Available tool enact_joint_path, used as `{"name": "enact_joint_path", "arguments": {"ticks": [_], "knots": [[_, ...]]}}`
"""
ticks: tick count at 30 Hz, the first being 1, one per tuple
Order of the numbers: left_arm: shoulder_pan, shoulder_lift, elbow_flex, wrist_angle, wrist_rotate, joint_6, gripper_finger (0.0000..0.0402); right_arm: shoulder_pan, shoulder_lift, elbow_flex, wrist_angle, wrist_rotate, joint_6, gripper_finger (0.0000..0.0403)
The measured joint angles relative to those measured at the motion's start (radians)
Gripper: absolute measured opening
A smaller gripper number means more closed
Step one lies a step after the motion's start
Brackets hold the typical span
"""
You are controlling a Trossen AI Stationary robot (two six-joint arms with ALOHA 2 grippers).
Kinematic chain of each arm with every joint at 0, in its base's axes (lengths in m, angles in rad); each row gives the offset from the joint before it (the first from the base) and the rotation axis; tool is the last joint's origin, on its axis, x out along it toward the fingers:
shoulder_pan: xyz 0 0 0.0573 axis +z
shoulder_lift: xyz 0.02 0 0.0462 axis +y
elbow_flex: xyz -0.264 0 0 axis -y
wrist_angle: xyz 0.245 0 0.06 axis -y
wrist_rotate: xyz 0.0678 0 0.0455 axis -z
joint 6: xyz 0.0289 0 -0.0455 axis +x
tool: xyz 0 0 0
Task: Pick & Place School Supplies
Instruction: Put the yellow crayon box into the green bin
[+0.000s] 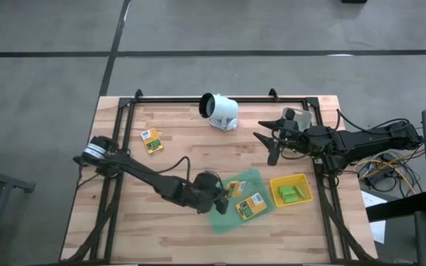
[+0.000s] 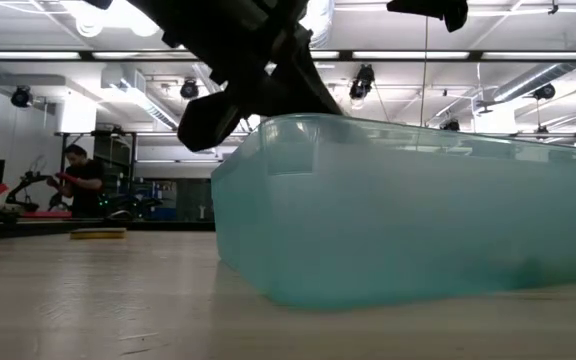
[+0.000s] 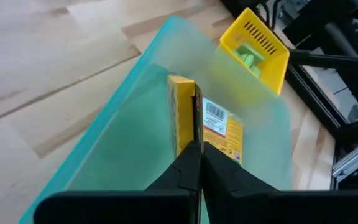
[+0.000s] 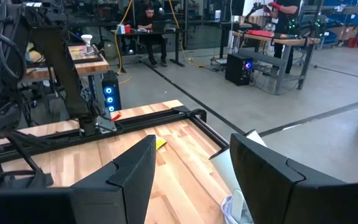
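Note:
My left gripper (image 1: 226,191) is shut on a yellow-and-green packet (image 3: 181,115) over the flat translucent green tray (image 1: 231,220). A second packet (image 3: 224,127) lies flat on the tray floor just beyond it. A third packet (image 1: 151,140) lies on the wooden table at the far left. Light-green blocks (image 1: 292,193) sit in the shallow yellow tray (image 1: 278,182), right of the green one. My right gripper (image 1: 266,146) hangs open and empty at the far right, above the table. My left gripper pinches the packet's two broad faces between its fingertips, at the packet's end nearest the wrist (image 3: 188,142). The fingers slant down, coming from the table's left. The packet stands on edge, pointing away from the fingers over the green tray; I cannot tell whether it touches the floor.
A white rounded device (image 1: 220,111) stands at the table's far middle. The black frame rails (image 1: 324,185) run along the table's edges, close to the yellow tray. Bare wood lies between the left packet and the green tray. A person works far off in the room (image 2: 83,175).

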Motion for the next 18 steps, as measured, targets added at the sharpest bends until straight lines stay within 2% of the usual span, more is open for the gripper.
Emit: {"name": "enact_joint_path", "arguments": {"ticks": [18], "knots": [[0.008, 0.039, 0.0, -0.017, 0.078, -0.093, 0.0035, 0.0, 0.0, 0.0, 0.0, 0.0, 0.0, 0.0203]]}}
